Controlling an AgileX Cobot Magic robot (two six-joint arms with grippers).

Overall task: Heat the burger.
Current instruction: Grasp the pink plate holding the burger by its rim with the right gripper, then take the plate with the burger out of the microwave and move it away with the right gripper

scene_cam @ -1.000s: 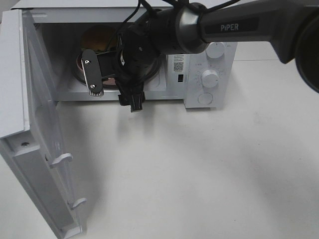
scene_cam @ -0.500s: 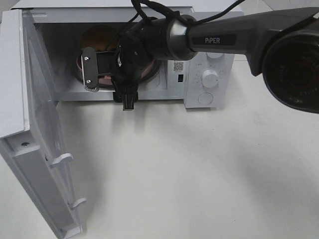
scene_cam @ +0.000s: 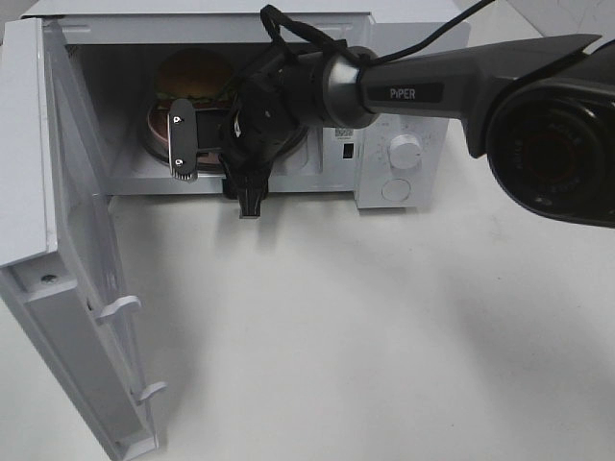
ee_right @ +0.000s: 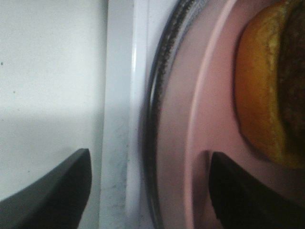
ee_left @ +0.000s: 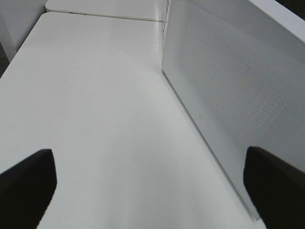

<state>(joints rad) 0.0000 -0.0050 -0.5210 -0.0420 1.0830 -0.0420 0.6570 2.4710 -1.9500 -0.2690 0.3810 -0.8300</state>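
Observation:
The burger (scene_cam: 192, 73) sits on a round pink plate (scene_cam: 156, 127) inside the open microwave (scene_cam: 404, 108). My right gripper (scene_cam: 216, 187) reaches into the oven's mouth in front of the plate. Its jaws are open and stand to either side of the plate's near rim. The right wrist view shows that pink plate (ee_right: 190, 119) rim and the glass turntable's edge (ee_right: 159, 86) between the right gripper's (ee_right: 150, 191) dark fingers, with the burger's bun (ee_right: 259, 86) just beyond. My left gripper (ee_left: 150, 186) is open and empty over the white table, beside the microwave door.
The microwave door (scene_cam: 58, 240) stands swung wide open at the left, with its perforated panel (ee_left: 228, 95) close to the left gripper. White table (scene_cam: 384, 336) spreads in front of the oven. Control knobs (scene_cam: 405, 152) are on the oven's right side.
The right arm has pushed slightly further in towards the oven, its jaws have narrowed a little, and more of the burger shows above it. The left arm has not visibly moved.

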